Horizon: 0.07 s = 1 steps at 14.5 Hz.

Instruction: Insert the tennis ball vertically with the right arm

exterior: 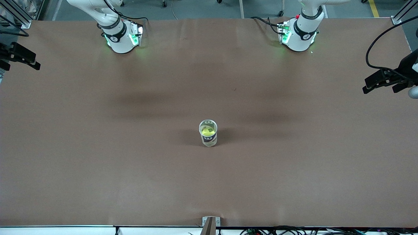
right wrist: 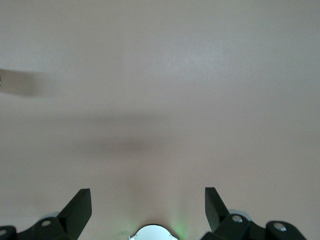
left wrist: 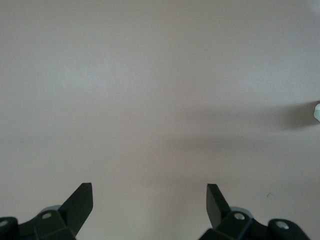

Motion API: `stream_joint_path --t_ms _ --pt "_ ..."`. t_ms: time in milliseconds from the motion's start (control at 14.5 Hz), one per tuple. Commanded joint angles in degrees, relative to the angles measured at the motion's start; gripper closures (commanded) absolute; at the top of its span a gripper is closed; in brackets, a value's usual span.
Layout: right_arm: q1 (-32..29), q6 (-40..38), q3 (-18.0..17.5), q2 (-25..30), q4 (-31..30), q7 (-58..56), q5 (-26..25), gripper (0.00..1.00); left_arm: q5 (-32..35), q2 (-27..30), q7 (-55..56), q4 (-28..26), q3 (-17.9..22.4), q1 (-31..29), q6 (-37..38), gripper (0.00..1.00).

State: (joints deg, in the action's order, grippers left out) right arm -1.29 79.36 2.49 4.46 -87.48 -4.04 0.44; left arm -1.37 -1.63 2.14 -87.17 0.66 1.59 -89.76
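Observation:
A clear tube [exterior: 208, 133] with a dark label stands upright in the middle of the table. A yellow-green tennis ball [exterior: 207, 131] sits inside it. My left gripper [left wrist: 150, 192] is open and empty, high over bare table; a sliver of the tube [left wrist: 317, 111] shows at the edge of its view. My right gripper [right wrist: 148, 197] is open and empty, high over bare table near its own base [right wrist: 152, 233]. Both grippers show in the front view.
The brown table [exterior: 98, 163] is bare around the tube. The right arm's base [exterior: 120, 36] and the left arm's base [exterior: 298, 34] stand along the table's edge farthest from the front camera. My black grippers [exterior: 388, 78] stick in at both ends.

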Motion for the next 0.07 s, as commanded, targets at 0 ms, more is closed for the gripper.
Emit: stream_joint_path --t_ms 0 --pt "-0.6 0.0 -0.4 1.4 -1.3 -0.7 0.2 0.0 0.3 0.5 0.5 0.5 0.0 0.2 1.0 0.0"
